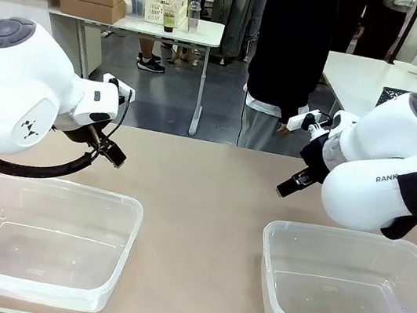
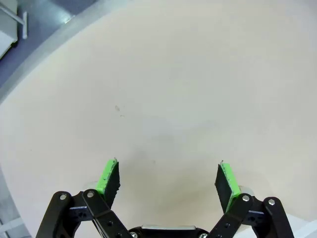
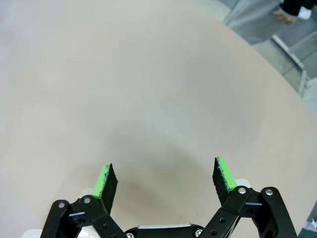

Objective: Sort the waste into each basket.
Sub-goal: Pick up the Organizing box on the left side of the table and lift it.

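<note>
A: Where do we have the tubs?
B: Two clear plastic tubs, rounded corners, rolled rim, both upright with the open side up. Left tub (image 1: 53,184) sits at the near left of the table (image 1: 205,180), right tub (image 1: 339,234) at the near right, well apart with bare tabletop between them.
A: Orientation?
B: As far as we can see, long sides run left to right along the near table edge. The outer ends are cut off by the frame.
A: Grippers?
B: Left gripper (image 1: 112,154) hangs above the table behind the left tub, right gripper (image 1: 289,187) behind the right tub. The front view won't give us the jaw gap. From the wrists we get it: left gripper (image 2: 168,174) has its green pads (image 2: 108,176) spread wide with nothing between them, and so does the right gripper (image 3: 162,174).
A: Anything else from the wrists?
B: Plain beige tabletop under both. The right wrist view catches the person's hand (image 3: 285,15) past the far edge. In the front view the person (image 1: 289,50) stands at the far side.
</note>
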Tool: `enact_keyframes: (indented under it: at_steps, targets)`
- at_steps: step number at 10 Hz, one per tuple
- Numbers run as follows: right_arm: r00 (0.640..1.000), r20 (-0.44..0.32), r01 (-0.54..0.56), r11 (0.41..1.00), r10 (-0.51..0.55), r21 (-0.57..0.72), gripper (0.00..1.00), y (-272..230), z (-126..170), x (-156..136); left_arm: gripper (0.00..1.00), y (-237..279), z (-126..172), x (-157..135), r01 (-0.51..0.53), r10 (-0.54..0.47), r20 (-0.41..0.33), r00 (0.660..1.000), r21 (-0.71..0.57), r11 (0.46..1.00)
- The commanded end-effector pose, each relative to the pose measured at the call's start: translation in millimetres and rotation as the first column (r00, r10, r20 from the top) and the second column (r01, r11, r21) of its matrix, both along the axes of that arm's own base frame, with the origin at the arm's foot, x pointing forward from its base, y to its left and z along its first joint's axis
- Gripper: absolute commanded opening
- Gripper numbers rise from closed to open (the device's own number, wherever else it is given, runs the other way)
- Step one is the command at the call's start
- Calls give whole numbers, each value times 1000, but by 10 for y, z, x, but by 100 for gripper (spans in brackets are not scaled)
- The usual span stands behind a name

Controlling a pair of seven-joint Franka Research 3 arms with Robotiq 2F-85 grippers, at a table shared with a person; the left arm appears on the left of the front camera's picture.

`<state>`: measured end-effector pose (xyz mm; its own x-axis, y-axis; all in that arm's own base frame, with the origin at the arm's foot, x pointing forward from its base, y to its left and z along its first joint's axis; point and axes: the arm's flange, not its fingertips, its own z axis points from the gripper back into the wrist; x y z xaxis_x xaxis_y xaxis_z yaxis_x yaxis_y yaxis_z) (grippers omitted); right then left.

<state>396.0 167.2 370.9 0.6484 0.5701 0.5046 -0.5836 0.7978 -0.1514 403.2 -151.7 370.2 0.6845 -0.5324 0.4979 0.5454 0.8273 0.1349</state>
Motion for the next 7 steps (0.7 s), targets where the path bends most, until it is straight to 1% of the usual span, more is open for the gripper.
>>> enact_keyframes:
  at_steps: [1, 3, 4, 5, 6, 7]
  targets:
    - [1000, 0, 0, 1000, 0, 1, 100, 0, 1, 0, 100, 1, 1, 0, 0, 0, 0, 1000, 0, 1000]
    - [1000, 0, 0, 1000, 0, 0, 100, 0, 0, 0, 100, 1, 1, 0, 0, 0, 0, 1000, 0, 1000]
    - [996, -85, 46, 997, -40, 68, 100, 5, 270, -30, 100, 0, 0, 0, 0, 0, 0, 1000, 0, 1000]
    - [989, -122, 94, 989, -81, 110, 100, 31, 767, -308, 100, -17, 512, -179, -79, 72, -155, 985, -41, 996]
    - [990, -121, 82, 989, -67, 125, 100, -1, 1147, -636, 100, -36, 953, -527, -92, 83, -147, 986, -56, 994]
    - [988, -119, 106, 991, -96, 83, 100, -45, 1362, -921, 100, 30, 1258, -858, -28, 12, -102, 995, -153, 988]
